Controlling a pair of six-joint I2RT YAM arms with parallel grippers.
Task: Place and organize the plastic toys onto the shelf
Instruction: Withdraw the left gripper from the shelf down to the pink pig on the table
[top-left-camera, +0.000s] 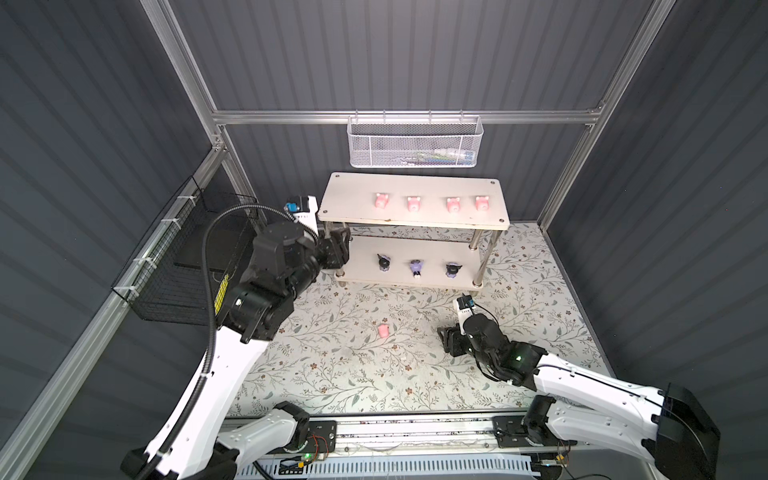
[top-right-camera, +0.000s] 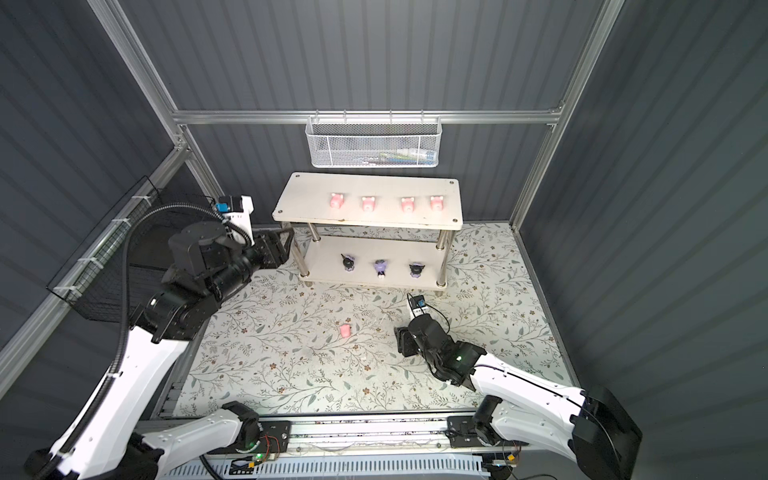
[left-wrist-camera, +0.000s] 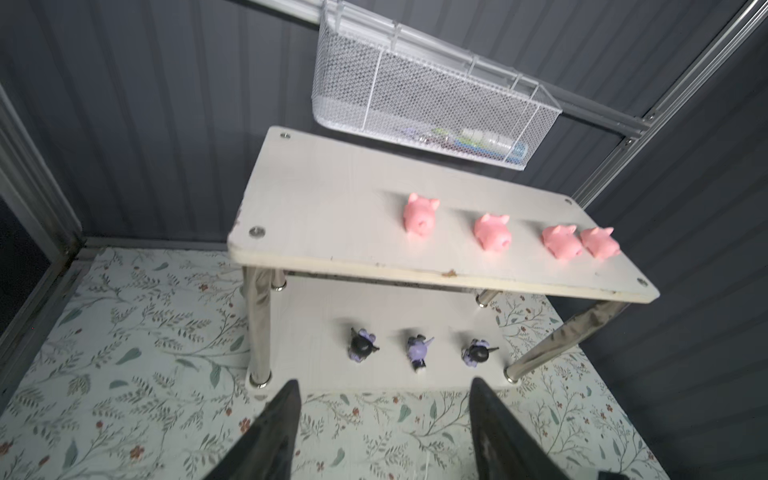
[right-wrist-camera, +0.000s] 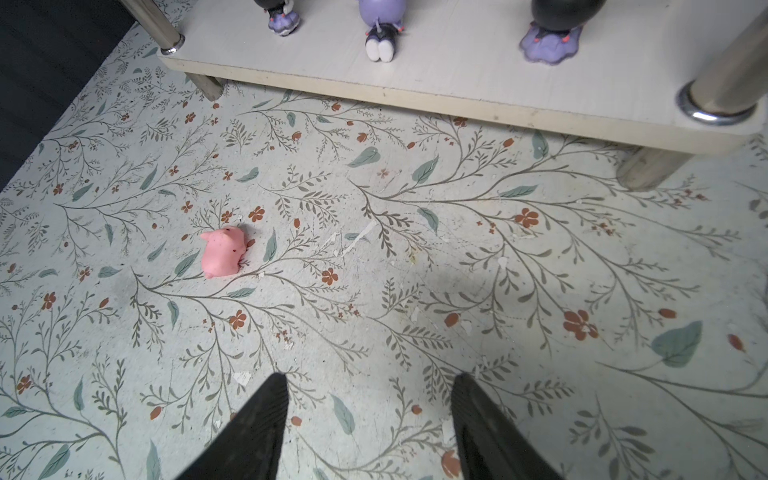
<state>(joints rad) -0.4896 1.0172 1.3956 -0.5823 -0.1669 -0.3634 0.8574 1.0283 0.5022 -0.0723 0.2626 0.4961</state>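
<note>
Seven toys already sit on the white two-tier shelf (top-left-camera: 349, 203): four pink pigs (top-left-camera: 413, 203) in a row on its top board and three purple figurines (top-left-camera: 415, 267) in a row on its lower board. The fifth pink pig (right-wrist-camera: 222, 252) lies tipped on the floral mat (top-left-camera: 332, 374) in front of the shelf, well apart from it. Fetching that pig looks like the step in hand. The right gripper (right-wrist-camera: 368, 378) hovers low in front of the shelf's right half, jaws moderately apart and empty. The left gripper (left-wrist-camera: 384, 382) is moving quickly by the shelf's left end, likewise parted and holding nothing. Next, the left gripper probably needs to swing toward the pig, straddle it, close, then carry it to the bare left stretch of the top board.
</note>
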